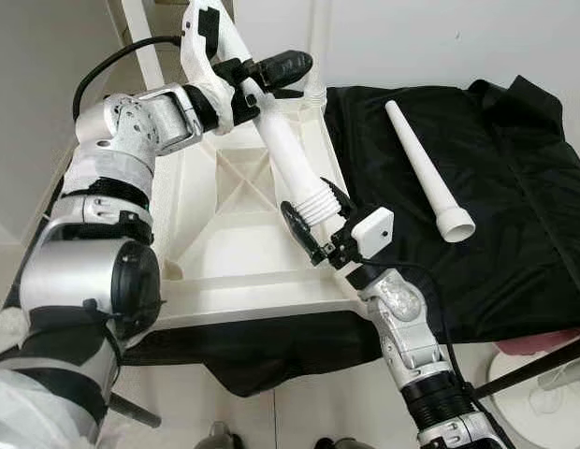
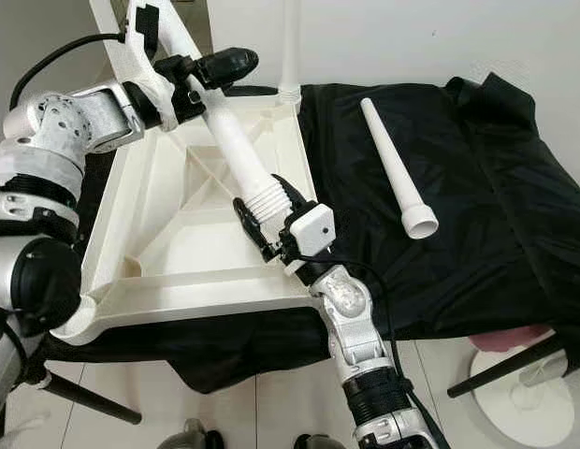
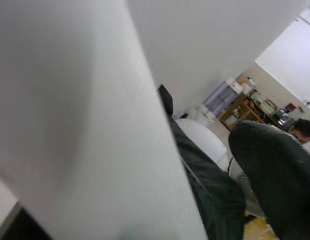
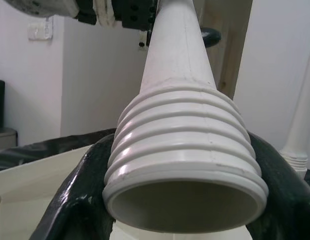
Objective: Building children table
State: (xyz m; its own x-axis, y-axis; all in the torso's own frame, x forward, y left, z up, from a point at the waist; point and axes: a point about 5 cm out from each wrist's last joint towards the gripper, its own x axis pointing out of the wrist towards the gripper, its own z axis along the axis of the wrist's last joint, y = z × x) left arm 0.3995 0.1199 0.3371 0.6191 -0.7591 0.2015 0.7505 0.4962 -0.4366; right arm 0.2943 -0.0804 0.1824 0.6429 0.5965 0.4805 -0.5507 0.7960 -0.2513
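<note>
The left hand (image 1: pixel 271 75) is raised over the far edge of the upturned white table top (image 1: pixel 224 253), its black fingers open around the narrow upper part of a white table leg (image 1: pixel 282 145). In the left wrist view that leg is a blurred white mass right against the camera. From the left hand the leg slants down and to the right, above the ribbed underside of the table top, to the right hand (image 1: pixel 313 220). That hand's two black fingers (image 4: pixel 70 200) press on either side of the leg's threaded, open wide end, holding it just above the table top's near right corner. To the right, a second white leg (image 1: pixel 426 168) lies loose on the black cloth (image 1: pixel 514 187), well apart from both hands, wide end nearest the robot.
</note>
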